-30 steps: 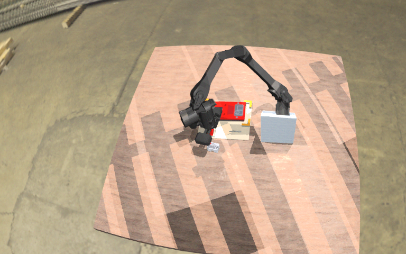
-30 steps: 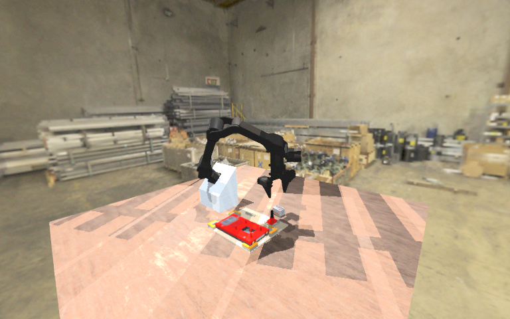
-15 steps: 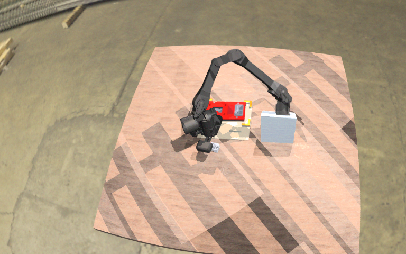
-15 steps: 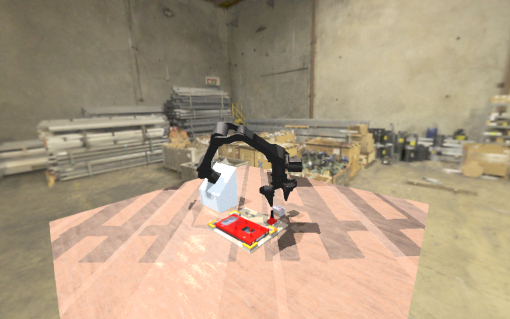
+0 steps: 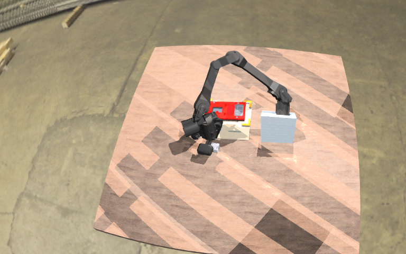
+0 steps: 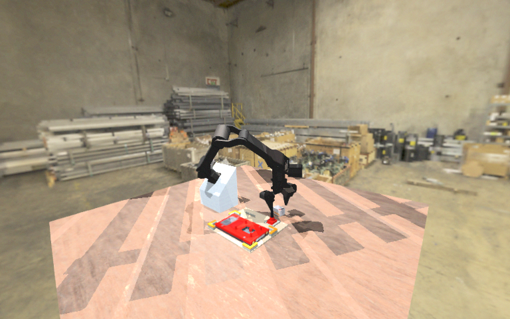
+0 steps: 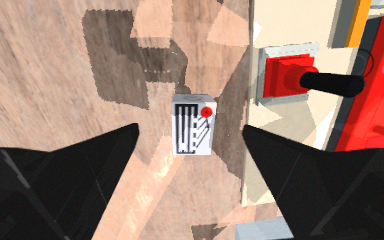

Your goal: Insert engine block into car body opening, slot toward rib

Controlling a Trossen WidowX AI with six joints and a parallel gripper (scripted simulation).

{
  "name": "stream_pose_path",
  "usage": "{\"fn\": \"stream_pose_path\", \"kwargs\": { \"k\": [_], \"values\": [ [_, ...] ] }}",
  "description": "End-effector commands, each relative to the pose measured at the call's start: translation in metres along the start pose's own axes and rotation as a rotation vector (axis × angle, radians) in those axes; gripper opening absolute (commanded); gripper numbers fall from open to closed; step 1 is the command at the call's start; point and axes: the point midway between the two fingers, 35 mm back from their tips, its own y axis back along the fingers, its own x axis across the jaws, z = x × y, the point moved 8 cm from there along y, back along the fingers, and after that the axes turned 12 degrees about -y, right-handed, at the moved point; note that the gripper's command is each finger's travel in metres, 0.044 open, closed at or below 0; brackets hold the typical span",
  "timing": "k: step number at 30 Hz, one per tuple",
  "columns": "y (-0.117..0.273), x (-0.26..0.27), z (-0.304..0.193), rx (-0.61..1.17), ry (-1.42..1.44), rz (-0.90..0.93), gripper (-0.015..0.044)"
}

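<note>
GRIPPER (image 5: 210, 143) (image 6: 279, 205) (image 7: 192, 128): fingers wide apart, nothing held; in the wrist view, one tip at left of centre, the other at right of centre.
ENGINE BLOCK (image 5: 215, 147) (image 6: 278, 210) (image 7: 193, 129): on the tabletop (image 5: 194, 185) (image 6: 225, 282) (image 7: 40, 75), outside the car body; centre of the wrist frame, in the gap between the fingertips as seen there.
BLOCK LONG AXIS: runs top to bottom in the wrist frame, nearly upright in it.
BLOCK FACING: striped face toward the wrist camera; red dot at that face's upper right corner; plain grey side toward the frame's top. Slot side cannot be determined.
BASE PLATE (image 5: 236, 133) (image 6: 281, 224) (image 7: 270, 170): just beside the block, right of it in the wrist frame.
LEVER (image 6: 271, 212) (image 7: 332, 83): black, on a red mount (image 6: 271, 220) (image 7: 287, 77), upper right of the wrist frame.
CAR BODY (image 5: 225, 115) (image 6: 240, 228) (image 7: 357, 125): red, between yellow corner pieces; long axis left to right in the top frame.
OPENING (image 5: 217, 109) (image 6: 248, 229): block not inserted.
PALE BLUE STAND (image 5: 278, 127) (image 6: 225, 191) (image 7: 262, 229): right of centre in the top frame, beneath the arm's base end.
</note>
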Motion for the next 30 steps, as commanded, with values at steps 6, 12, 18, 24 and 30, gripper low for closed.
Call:
{"fn": "stream_pose_path", "kwargs": {
  "k": [6,12,18,24,30],
  "values": [
    [-0.008,0.0,-0.001,-0.003,0.004,-0.003,0.0387],
    [-0.008,0.0,-0.001,-0.003,0.004,-0.003,0.023],
    [-0.008,0.0,-0.001,-0.003,0.004,-0.003,0.0131],
    [-0.008,0.0,-0.001,-0.003,0.004,-0.003,0.0052],
    [0.008,0.002,0.001,-0.002,0.004,0.0,0.0]
  ]
}}
